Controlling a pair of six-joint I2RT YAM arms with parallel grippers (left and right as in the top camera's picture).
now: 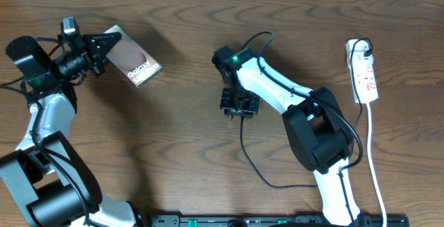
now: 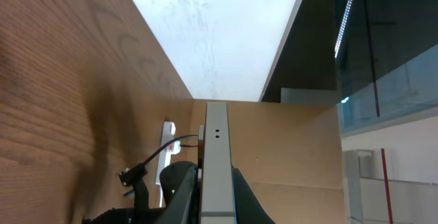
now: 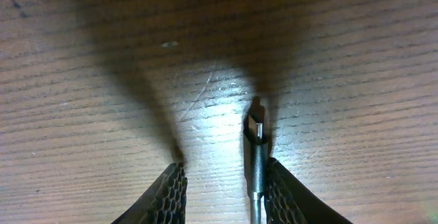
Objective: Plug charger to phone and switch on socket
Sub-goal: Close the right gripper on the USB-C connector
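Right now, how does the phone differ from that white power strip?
The phone is dark with white lettering; the power strip is white with red marks. The phone sits clamped in the left gripper; the power strip lies on the table, touched by no gripper. The power strip has a black plug in one end; no cable reaches the phone. Both are flat rectangles.

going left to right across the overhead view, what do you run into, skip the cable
left fingers → phone → right fingers → socket
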